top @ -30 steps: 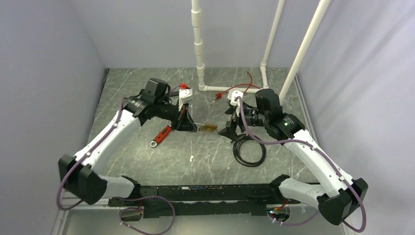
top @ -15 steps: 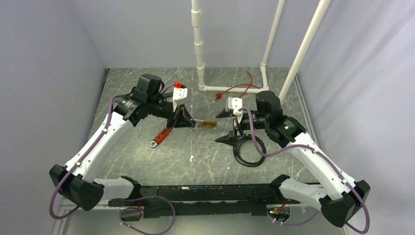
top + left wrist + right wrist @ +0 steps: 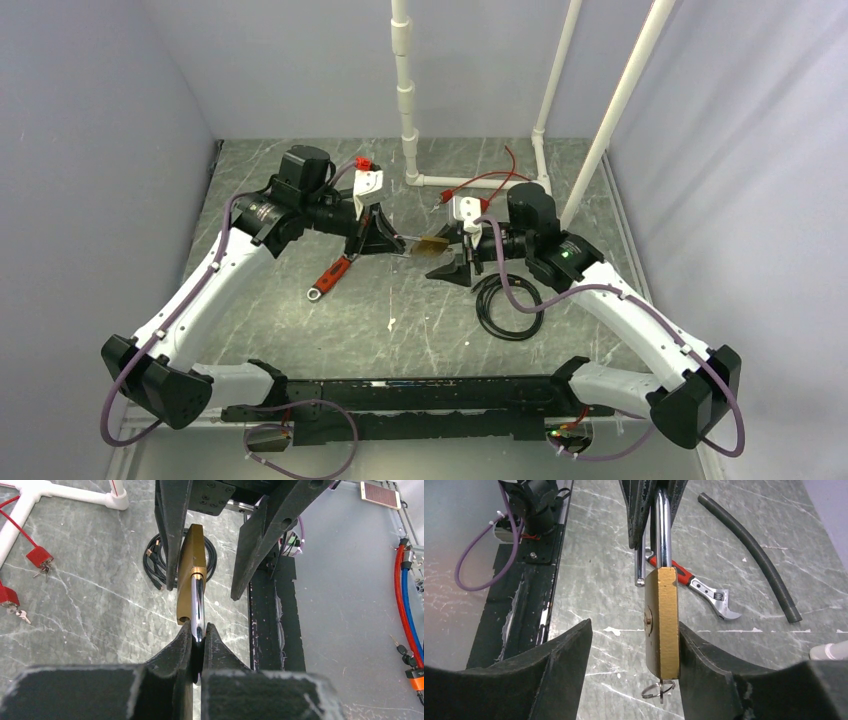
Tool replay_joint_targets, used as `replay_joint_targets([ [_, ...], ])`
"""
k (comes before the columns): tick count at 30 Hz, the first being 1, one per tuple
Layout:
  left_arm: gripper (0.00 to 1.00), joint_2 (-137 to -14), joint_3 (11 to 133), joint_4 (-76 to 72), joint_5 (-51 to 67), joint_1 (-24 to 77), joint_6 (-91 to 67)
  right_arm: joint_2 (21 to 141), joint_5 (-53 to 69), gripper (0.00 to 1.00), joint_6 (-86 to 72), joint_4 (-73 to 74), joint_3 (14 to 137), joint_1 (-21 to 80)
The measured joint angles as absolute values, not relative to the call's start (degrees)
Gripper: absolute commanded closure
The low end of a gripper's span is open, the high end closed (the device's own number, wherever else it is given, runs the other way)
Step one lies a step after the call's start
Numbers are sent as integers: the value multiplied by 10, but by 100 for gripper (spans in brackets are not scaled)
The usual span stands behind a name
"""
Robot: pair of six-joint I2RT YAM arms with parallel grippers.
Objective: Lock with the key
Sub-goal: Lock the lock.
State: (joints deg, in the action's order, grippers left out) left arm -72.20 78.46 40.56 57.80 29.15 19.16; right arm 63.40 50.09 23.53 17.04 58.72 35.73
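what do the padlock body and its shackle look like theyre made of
The padlock body looks like brass: a solid yellow-gold block with a dull, faintly grainy sheen. The shackle is probably chromed or polished steel: a silvery round bar with bright, mirror-like highlights.

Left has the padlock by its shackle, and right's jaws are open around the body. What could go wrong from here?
1. The left gripper pinches the padlock only by its thin chrome shackle, so the lock may swing or slip when squeezed.
2. The right gripper is off-centre: one finger sits near the brass, the other far off, so closing may shove the body sideways.
3. The key ring hangs beneath, where a finger could knock it.
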Motion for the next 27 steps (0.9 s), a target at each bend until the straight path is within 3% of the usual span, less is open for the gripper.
replay_joint_targets([
  [3,100,-722,784,401,578,291,187,635,500,60,229,158,585,357],
  [7,100,-720,784,406,582,292,186,641,500,100,222,147,586,356],
  [8,88,-719,784,412,581,293,187,644,499,100,220,149,586,355],
  [10,46,-718,783,419,569,294,190,651,501,100,217,154,588,355],
  [11,31,-718,783,420,562,295,197,655,500,100,216,157,591,355],
  [15,6,-719,806,462,519,294,256,673,498,100,214,215,601,357],
  [21,1,-767,928,595,460,294,394,724,488,100,224,319,650,357],
  [27,12,-832,967,680,440,301,455,735,470,100,223,354,675,357],
])
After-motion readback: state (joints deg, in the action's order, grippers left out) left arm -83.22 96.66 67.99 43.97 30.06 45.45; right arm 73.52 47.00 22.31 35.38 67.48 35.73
